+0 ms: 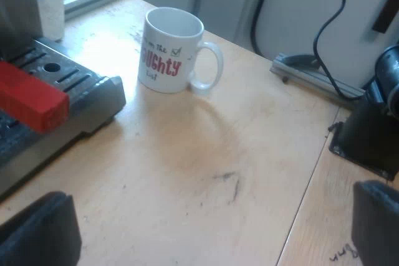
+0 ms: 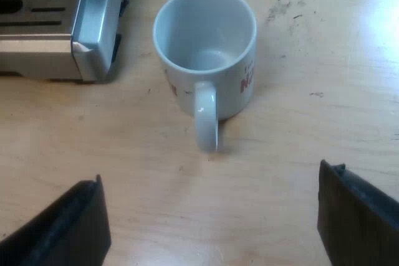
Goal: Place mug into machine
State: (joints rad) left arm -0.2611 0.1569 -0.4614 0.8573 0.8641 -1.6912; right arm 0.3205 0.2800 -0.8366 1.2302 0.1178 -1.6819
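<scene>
**Approach stage, before any grasp.** The mug [image 2: 206, 48] stands upright and empty on the wooden table [image 2: 293, 147], just beside the espresso machine's drip tray [image 2: 93, 23] but not touching it. With the mug as dial centre and the right gripper [image 2: 209, 216] at six o'clock, the mug's handle [image 2: 206, 116] points to six and the drip tray lies near ten. The right gripper and the left gripper [image 1: 209, 225] are both spread wide and hold nothing. The next move probably calls for closing on the handle or wall, then lifting the mug over the tray's lip.

Pale wood tabletop [image 1: 187, 172] w/ dark scuffs, white wall [image 1: 293, 4] behind, alu rail [image 1: 312, 74] along its edge.
</scene>
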